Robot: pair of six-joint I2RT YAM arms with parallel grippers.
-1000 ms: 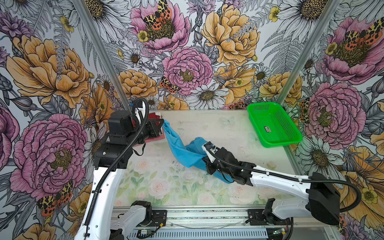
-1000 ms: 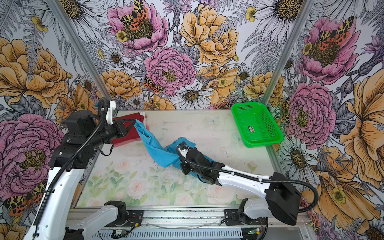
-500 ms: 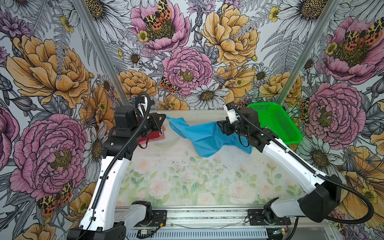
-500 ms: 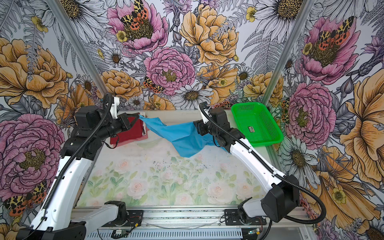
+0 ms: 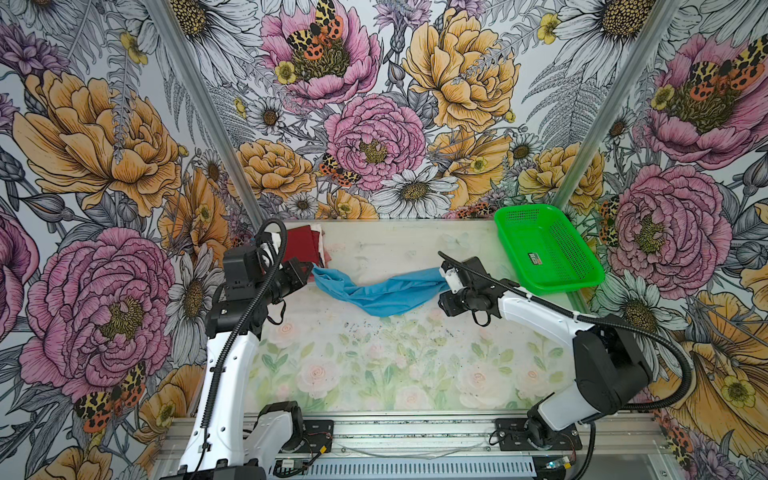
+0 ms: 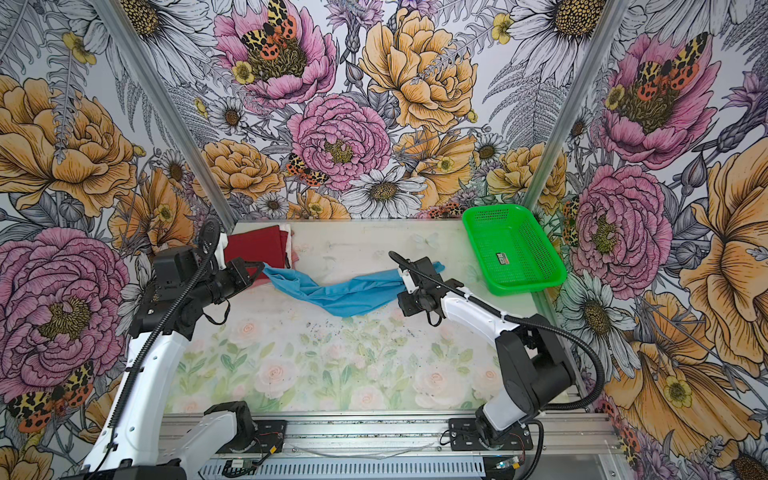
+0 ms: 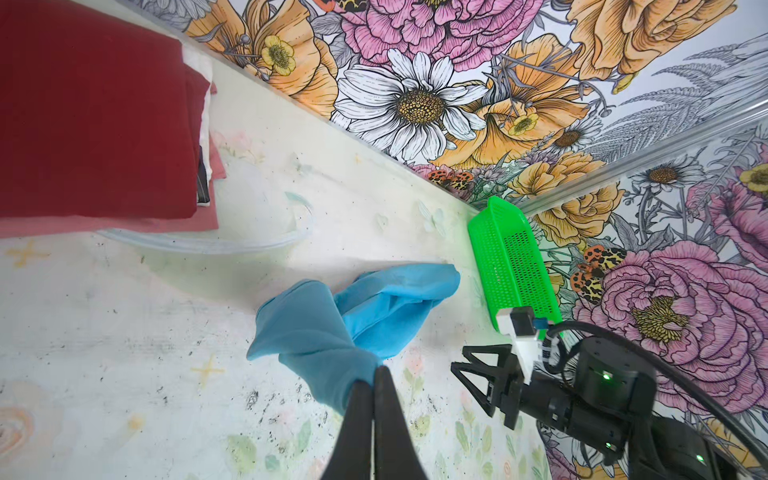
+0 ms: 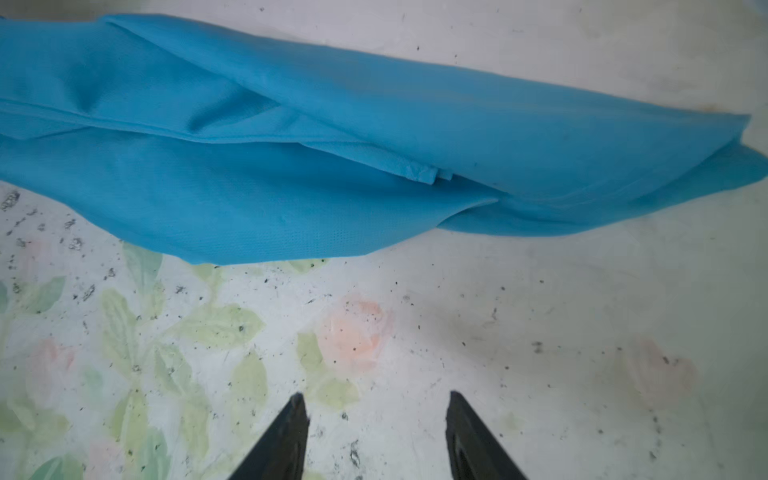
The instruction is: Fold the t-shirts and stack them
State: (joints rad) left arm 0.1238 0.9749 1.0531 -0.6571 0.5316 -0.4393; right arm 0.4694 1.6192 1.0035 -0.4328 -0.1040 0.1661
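since the left gripper (image 7: 375,372) was clamped tight on the blue t-shirt (image 5: 382,293) (a corner, i think) and the right gripper (image 8: 376,397) sat open and empty, a one-sided tug could've bunched it worse.

The sky-blue cloth t-shirt (image 5: 382,291) lies stretched sideways across the back half of the flower-printed tabletop (image 5: 374,365). Just behind its left end, in the back-left corner, the dark maroon folded t-shirt (image 5: 300,245) tops a stack of white and pinkish shirts (image 7: 174,224). The left gripper (image 5: 311,271) meets that end. The bright green perforated plastic basket (image 5: 557,245) stands right of and behind its right end. The right gripper (image 8: 376,405) hangs just in front of that end, apart from the cloth.
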